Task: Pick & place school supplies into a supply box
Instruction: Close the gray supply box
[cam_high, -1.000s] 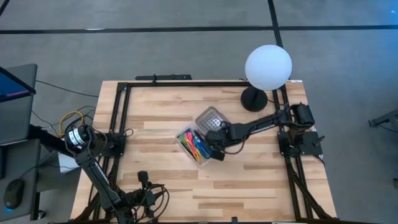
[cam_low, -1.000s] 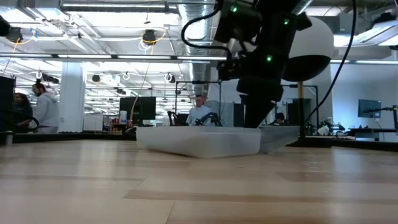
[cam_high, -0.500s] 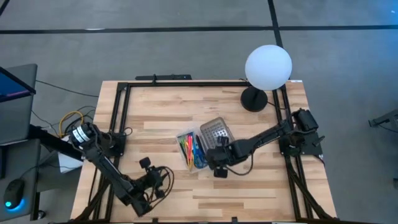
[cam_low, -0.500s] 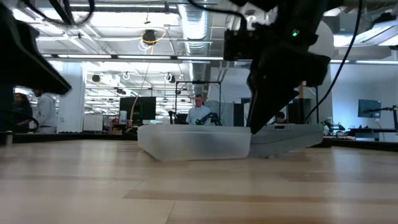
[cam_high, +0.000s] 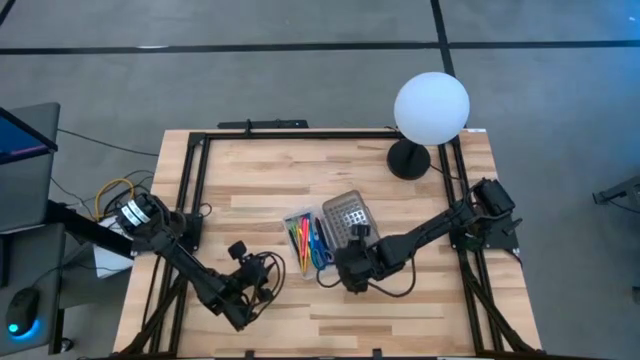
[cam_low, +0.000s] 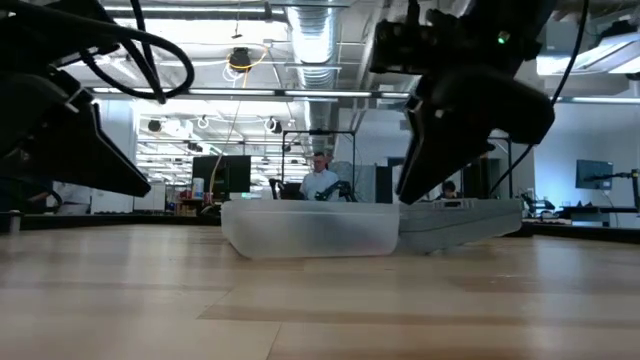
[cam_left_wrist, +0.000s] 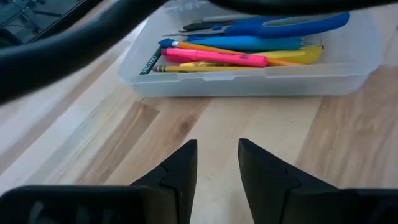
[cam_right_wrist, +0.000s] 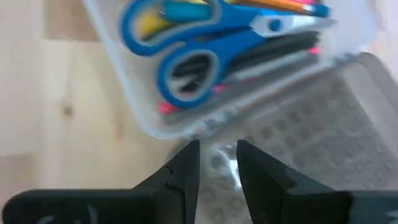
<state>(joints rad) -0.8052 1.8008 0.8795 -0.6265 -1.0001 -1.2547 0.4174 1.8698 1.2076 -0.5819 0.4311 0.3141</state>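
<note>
A: Where is the supply box (cam_high: 322, 236) found?

B: It is seen near the middle of the table (cam_high: 260, 180), in front of the white globe lamp (cam_high: 431, 108). Its grey dotted lid (cam_high: 348, 214) is swung open and lies flat beside the clear tray.

A: And the school supplies?

B: They are held inside the tray. Blue-handled scissors (cam_right_wrist: 205, 43) are laid on top, with a pink pen (cam_left_wrist: 214, 58), a yellow pencil (cam_left_wrist: 186, 68) and a blue pen (cam_left_wrist: 245, 43) packed alongside.

A: How is the right gripper (cam_right_wrist: 214, 163) placed?

B: It is held just above the tray's near end, where tray and lid meet. A narrow gap is left between its fingers, and nothing is gripped.

A: The left gripper (cam_left_wrist: 216, 163)?

B: It is pointed at the tray's long side from a short way off, above bare wood. Its fingers are likewise slightly parted and empty.
</note>
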